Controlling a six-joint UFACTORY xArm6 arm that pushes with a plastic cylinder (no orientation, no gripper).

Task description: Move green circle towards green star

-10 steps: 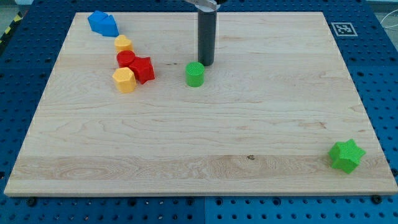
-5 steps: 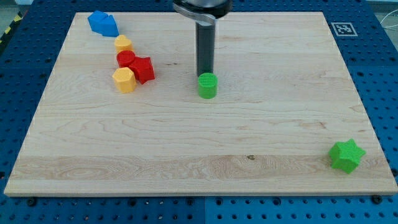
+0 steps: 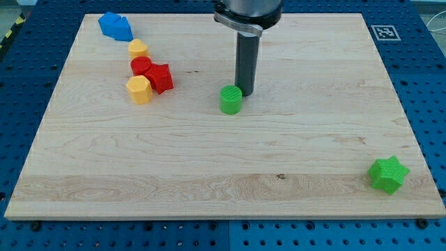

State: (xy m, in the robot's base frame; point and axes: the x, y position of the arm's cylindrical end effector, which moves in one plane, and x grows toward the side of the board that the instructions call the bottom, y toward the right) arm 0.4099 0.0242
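My tip (image 3: pixel 247 93) carries no jaws, just a bare rod, resting just right of and slightly behind the green circle (image 3: pixel 231 100) near the board's middle. The green star (image 3: pixel 387 174) sits well apart at the near right corner. The circle looks light, rigid and likely to slide easily; being round, it may slip sideways, so I judge contact belongs on its far-left side

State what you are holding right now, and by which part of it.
Nothing is held: I have no pincer, only a rod. My tip stands just to the view's upper right of the green circle, close beside it.
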